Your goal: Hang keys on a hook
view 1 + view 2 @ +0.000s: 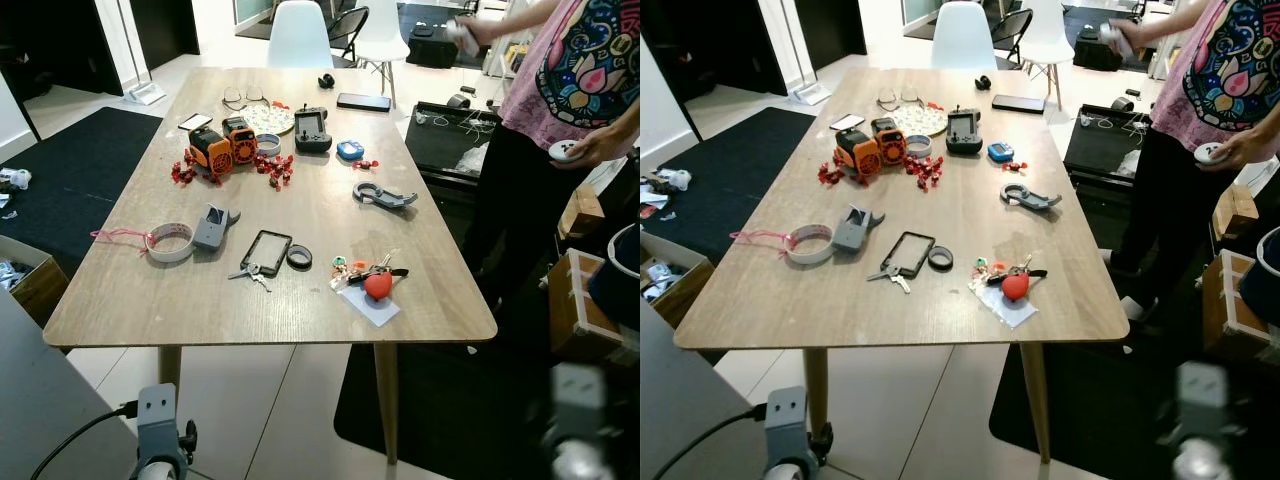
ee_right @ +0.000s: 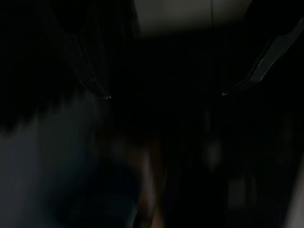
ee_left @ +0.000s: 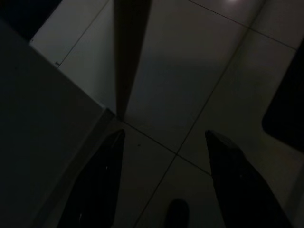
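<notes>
A wooden table [image 1: 120, 310] is sitting in a tiled room, cluttered with odds and ends. Both arms are hanging low before its near edge; the left gripper [image 3: 164, 180] is gaping wide over bare floor, holding nothing, probably just idling. Can't tell about the right gripper, too dark. Keys [image 1: 252, 271] are lying flat near the near edge, long axis pointing toward the near-right corner. A person [image 1: 570, 90] is standing by the right edge.

A wooden table [image 1: 300, 300] on pale tiles [image 1: 250, 400], white chairs [image 1: 300, 35] beyond, seemingly dark rugs [image 1: 90, 170].
</notes>
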Tool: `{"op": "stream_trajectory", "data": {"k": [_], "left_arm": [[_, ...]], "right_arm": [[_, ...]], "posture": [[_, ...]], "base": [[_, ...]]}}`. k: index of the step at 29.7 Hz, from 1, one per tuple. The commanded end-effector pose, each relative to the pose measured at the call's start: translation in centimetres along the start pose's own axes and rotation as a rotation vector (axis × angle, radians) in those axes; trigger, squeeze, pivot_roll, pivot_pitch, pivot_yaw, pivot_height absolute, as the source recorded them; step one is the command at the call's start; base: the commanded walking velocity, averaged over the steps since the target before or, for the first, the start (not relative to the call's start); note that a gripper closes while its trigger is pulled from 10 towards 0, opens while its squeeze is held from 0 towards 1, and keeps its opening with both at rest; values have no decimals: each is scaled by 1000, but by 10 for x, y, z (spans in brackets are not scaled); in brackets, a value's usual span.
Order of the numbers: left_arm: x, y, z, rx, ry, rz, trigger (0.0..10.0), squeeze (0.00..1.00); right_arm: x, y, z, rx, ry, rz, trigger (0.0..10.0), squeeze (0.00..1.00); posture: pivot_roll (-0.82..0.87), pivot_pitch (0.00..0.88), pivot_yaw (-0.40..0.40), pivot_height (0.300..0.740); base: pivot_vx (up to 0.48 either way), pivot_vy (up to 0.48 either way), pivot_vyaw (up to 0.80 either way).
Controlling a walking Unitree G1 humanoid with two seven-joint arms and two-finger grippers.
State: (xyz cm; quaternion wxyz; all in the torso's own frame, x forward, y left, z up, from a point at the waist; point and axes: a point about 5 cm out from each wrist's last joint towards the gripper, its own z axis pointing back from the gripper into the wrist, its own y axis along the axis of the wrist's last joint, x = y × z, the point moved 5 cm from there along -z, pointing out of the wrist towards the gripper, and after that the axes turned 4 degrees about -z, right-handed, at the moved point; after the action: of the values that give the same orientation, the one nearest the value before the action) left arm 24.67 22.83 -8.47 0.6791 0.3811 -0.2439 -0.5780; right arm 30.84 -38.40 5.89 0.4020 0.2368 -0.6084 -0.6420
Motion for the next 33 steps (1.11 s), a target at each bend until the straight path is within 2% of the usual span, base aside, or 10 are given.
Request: {"op": "stream_trajectory", "data": {"k": [1, 5, 10, 18, 25, 26, 29, 31, 32, 33], "left_arm": [[-6, -5, 2, -13, 9, -14, 10000, 0], [-5, -6, 1, -17, 3, -13, 10000, 0], [-5, -8, 3, -19, 2, -3, 10000, 0], [-5, -13, 5, -24, -3, -6, 10000, 0], [-6, -13, 5, -27, -2, -5, 10000, 0], [-5, -13, 5, -27, -4, -4, 10000, 0], [-5, -13, 5, -27, -4, -4, 10000, 0], [-5, -13, 5, -27, -5, -3, 10000, 0], [-4, -13, 5, -27, -5, 1, 10000, 0], [-4, -13, 5, -27, -5, 2, 10000, 0]], "right_arm": [[-4, 17, -3, 67, 17, -32, 10000, 0], [-97, 121, -12, 267, 456, -187, 10000, 0], [-164, 140, 15, 272, 757, -211, 10000, 0], [-227, 122, 56, 178, 1030, -208, 10000, 0], [-236, 110, 60, 111, 1059, -214, 10000, 24], [-238, 107, 61, 86, 1069, -216, 10000, 255], [-238, 105, 61, 77, 1067, -218, 10000, 255], [-238, 103, 61, 64, 1062, -219, 10000, 514], [-234, 100, 57, 31, 1038, -233, 10000, 925], [-233, 99, 56, 20, 1028, -238, 10000, 925]], "posture": [[43, 62, -9, 740], [35, 55, -15, 740], [39, 51, -22, 740], [40, 50, -24, 740], [39, 53, -23, 740], [39, 54, -23, 740], [39, 54, -23, 740], [40, 56, -24, 740], [41, 57, -24, 740], [41, 58, -23, 740]], "base": [[0, 0, 0], [0, 0, 0], [0, 0, 0], [0, 0, 0], [0, 0, 0], [0, 0, 0], [0, 0, 0], [0, 0, 0], [0, 0, 0], [0, 0, 0]]}}
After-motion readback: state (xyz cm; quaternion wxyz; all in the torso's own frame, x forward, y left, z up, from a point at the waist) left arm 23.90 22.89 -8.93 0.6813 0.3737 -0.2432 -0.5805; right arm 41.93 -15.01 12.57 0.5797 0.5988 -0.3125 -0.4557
